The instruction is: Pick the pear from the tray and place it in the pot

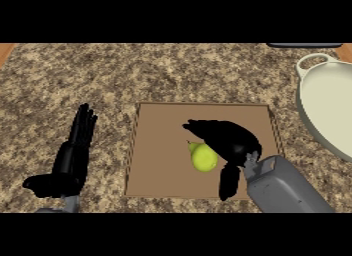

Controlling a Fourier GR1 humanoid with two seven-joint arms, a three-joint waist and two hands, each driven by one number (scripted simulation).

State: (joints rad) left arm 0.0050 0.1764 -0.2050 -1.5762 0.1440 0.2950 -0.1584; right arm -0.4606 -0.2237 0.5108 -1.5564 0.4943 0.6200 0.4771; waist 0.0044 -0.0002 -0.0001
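Head view: pear (204, 158) lies in the tray (160, 165), right hand (227, 137) open beside it; pot (334, 112) beside.

The pear (204, 158) is yellow-green and lies near the middle of the flat brown tray (160, 165). The pot (334, 112) is wide and cream-white, with a handle, sitting well apart at the right.

Right hand (227, 137) open beside the pear (203, 158) on the tray (160, 150), pot (334, 107) right, left hand (68, 160) straight-fingered.
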